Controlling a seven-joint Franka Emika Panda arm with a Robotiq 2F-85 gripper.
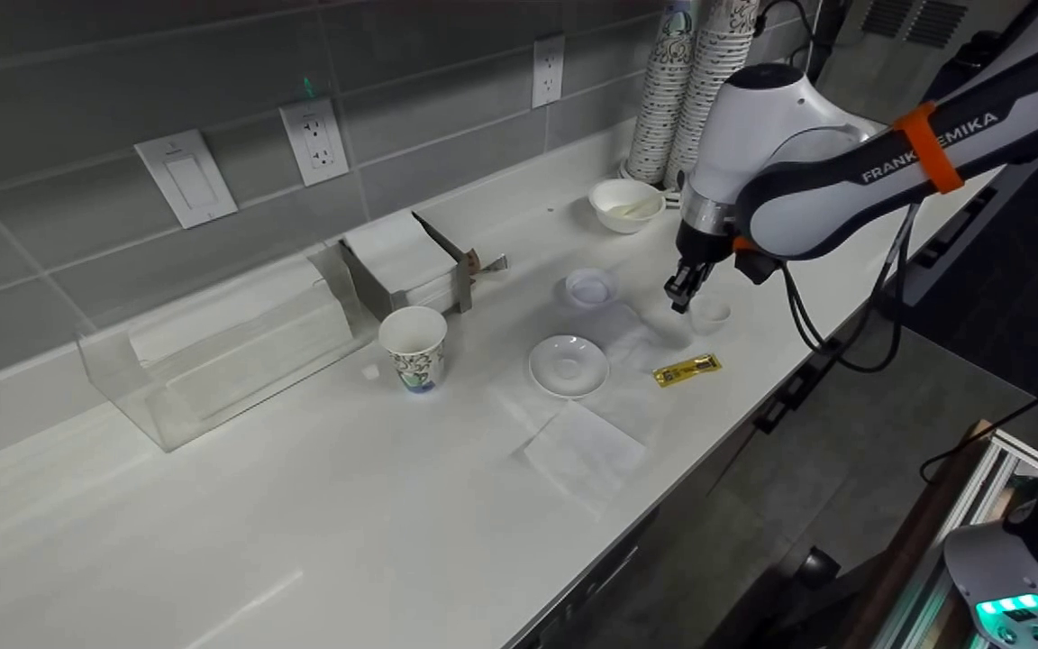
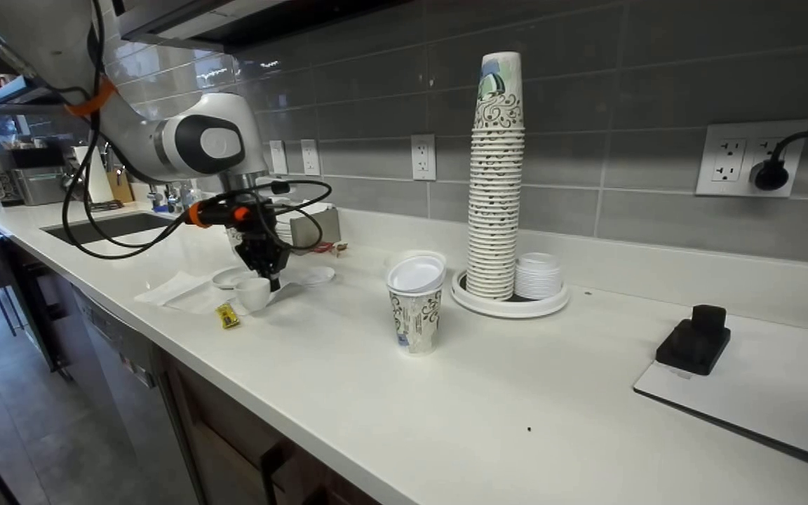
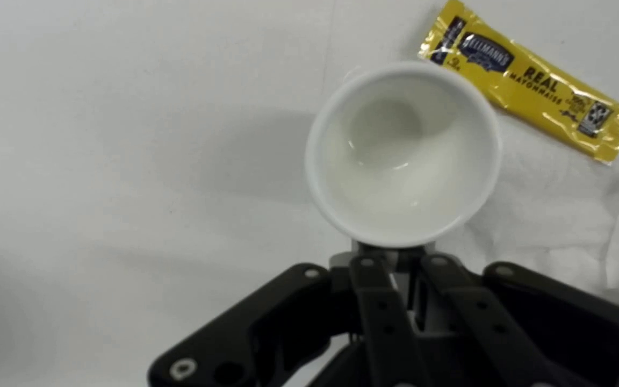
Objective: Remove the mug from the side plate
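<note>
Mug [image 3: 403,156] upright, nxt to tips of close-set jaws.

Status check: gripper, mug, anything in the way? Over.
Gripper right at the mug's edge, grip unconfirmed. Mug off the side plate. Yellow mayonnaise packet close by mug, likely not blocking.

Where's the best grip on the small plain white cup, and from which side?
Probably the thin white rim nearest the black hand, straddled from above: the small plain white cup opens upward, and the yellow mayonnaise packet lies toward the opposite side. No handle shows clearly.
</note>
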